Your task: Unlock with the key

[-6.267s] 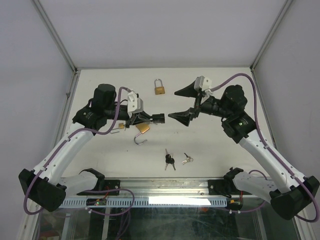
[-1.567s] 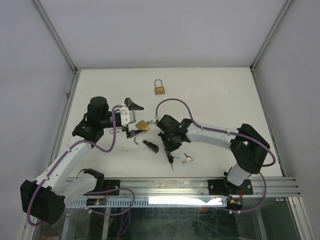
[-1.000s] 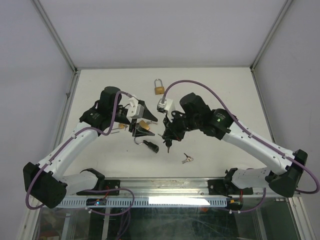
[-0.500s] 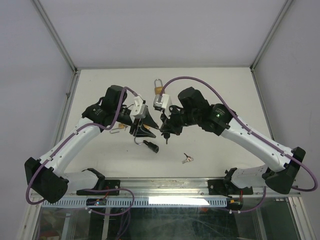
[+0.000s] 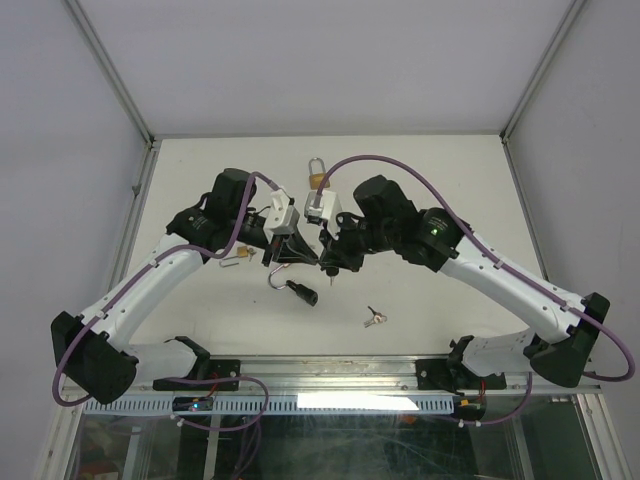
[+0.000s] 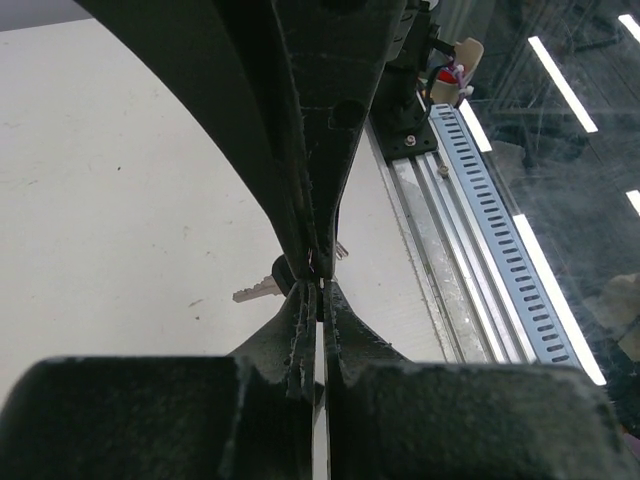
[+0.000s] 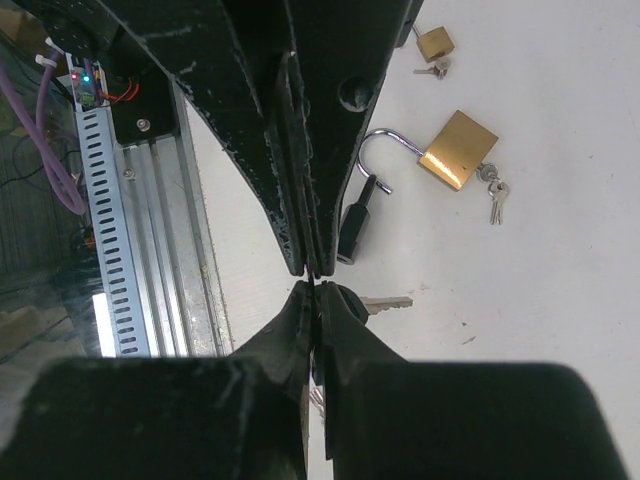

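My two grippers meet tip to tip above the table's middle. The right gripper is shut on a black-headed key, whose silver blade sticks out sideways. The left gripper is shut too. Its tips press against the right one's, pinching a thin edge that pokes out beside the key's head. Below them lies an open brass padlock, its shackle swung out, with a black cylinder-like piece beside it.
A shut brass padlock lies at the back. A small padlock with its keys is at the left. Loose silver keys lie at the front. The slotted metal rail runs along the near edge.
The left gripper's jaws have closed from wide open and met the right gripper's tips. The right gripper, carrying the key, has shifted slightly toward the left one.
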`<state>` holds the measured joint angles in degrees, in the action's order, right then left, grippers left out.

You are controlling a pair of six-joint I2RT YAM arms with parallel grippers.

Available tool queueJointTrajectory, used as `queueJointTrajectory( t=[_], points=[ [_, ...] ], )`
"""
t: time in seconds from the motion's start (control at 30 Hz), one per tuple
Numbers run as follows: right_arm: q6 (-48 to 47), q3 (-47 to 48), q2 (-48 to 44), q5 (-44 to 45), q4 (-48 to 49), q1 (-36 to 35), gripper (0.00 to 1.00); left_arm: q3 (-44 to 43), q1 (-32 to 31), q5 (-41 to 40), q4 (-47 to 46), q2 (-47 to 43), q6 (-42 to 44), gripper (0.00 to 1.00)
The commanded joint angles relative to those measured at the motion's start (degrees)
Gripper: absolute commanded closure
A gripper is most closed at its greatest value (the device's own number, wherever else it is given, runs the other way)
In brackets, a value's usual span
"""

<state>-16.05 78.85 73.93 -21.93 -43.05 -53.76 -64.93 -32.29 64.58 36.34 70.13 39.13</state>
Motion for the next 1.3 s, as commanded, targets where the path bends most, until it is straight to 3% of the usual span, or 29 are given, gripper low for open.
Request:
queueJointTrajectory(
  t=[0.0,0.03,0.1,0.17,0.2,0.37,0.53,0.7,0.87,1.0,1.27],
  points=[
    [-0.64,2.63,-0.52,0.44,4.55,-0.01,1.0,-1.67,-0.88,0.73,-3.3,-1.54,-1.77,1.0],
    [-0.13,2.07,-0.99,1.38,4.79,0.17,0.94,-0.92,-0.85,-0.31,-4.37,-2.28,-2.41,1.0],
    [1.31,0.1,-2.63,2.68,5.61,1.71,0.43,1.11,-0.92,-3.3,-8.09,-4.68,-4.2,1.0],
    [4.43,-3.93,-5.84,2.95,9.03,5.0,0.07,3.09,-0.93,-6.88,-11.23,-7.35,-5.68,1.0],
    [6.1,-6.08,-7.66,1.56,11.31,7.35,0.01,3.63,-0.89,-8.39,-11.65,-7.98,-5.68,1.0],
    [16.21,-13.07,-15.46,-13.79,25.88,17.77,0.0,4.59,-0.93,-10.55,-13.02,-9.53,-9.3,1.0],
    [27.52,-14.04,-11.53,-28.43,39.05,19.89,0.08,4.76,-1.63,-13.57,-19.13,-9.74,-16.07,1.0],
    [26.01,-14.5,-10.29,-29.25,38.75,19.94,0.21,6.83,-1.3,-12.93,-30.07,-10.27,-28.97,1.0],
    [27.07,-16.76,-11.57,-31.87,40.71,19.95,0.23,13.64,-1.01,-9.34,-47.78,-11.76,-47.07,1.0],
    [28.26,-17.62,-11.72,-32.45,41.13,20.29,0.39,15.32,-0.89,-9.21,-52.37,-11.95,-50.29,1.0],
    [30.11,-20.13,-13.73,-32.3,42.1,20.42,0.32,18.37,-0.56,-10.22,-60.83,-11.82,-58.1,1.0]
  ],
)
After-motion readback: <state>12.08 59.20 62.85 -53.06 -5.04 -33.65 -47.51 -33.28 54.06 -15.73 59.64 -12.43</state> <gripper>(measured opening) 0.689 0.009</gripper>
